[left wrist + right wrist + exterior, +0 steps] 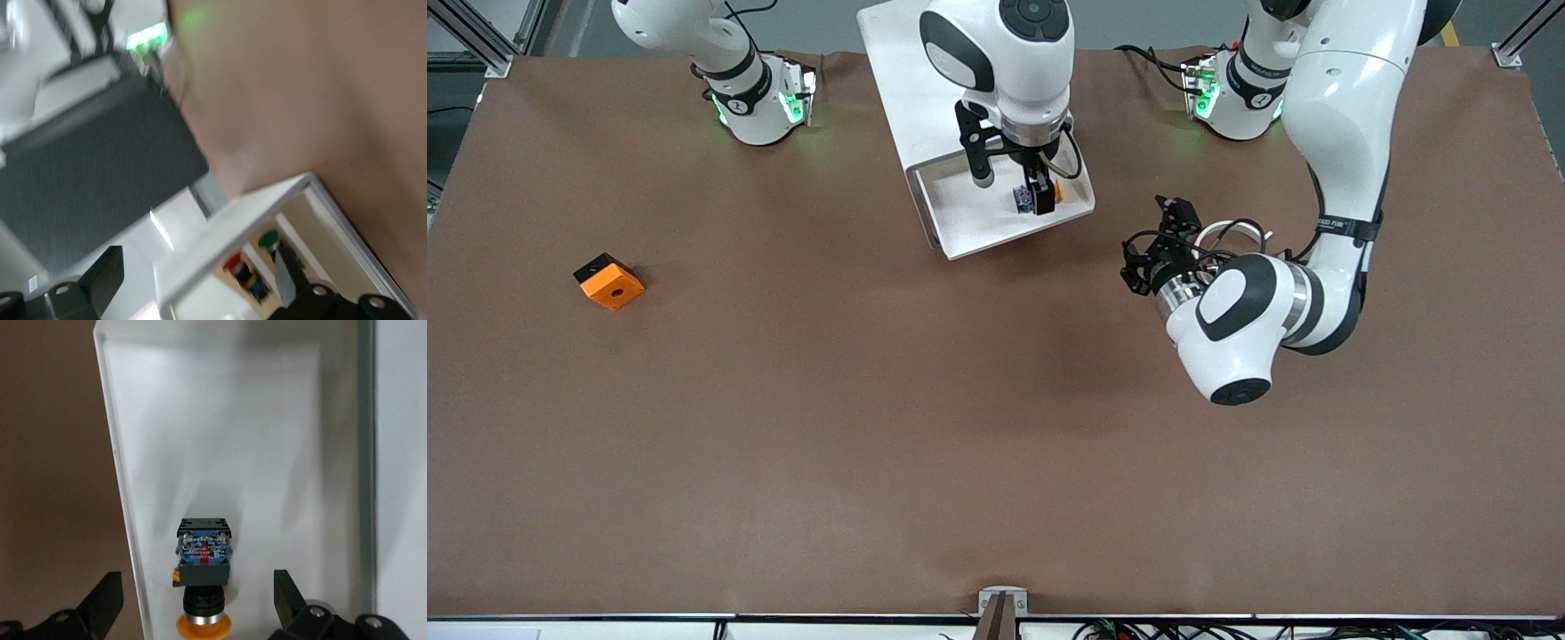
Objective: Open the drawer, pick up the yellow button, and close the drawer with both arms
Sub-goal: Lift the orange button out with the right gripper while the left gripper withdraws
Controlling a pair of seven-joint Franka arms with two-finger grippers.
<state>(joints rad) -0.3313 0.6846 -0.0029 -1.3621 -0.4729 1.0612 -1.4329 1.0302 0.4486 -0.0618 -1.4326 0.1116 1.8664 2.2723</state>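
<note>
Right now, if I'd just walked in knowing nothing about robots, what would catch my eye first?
Probably the white drawer pulled open in the middle of the brown table, with the right gripper hanging open over the tiny orange-capped button lying inside. Next, the left gripper, also open, waits in the air beside the drawer. Last, a bright orange block sits alone toward the right arm's end of the table.
</note>
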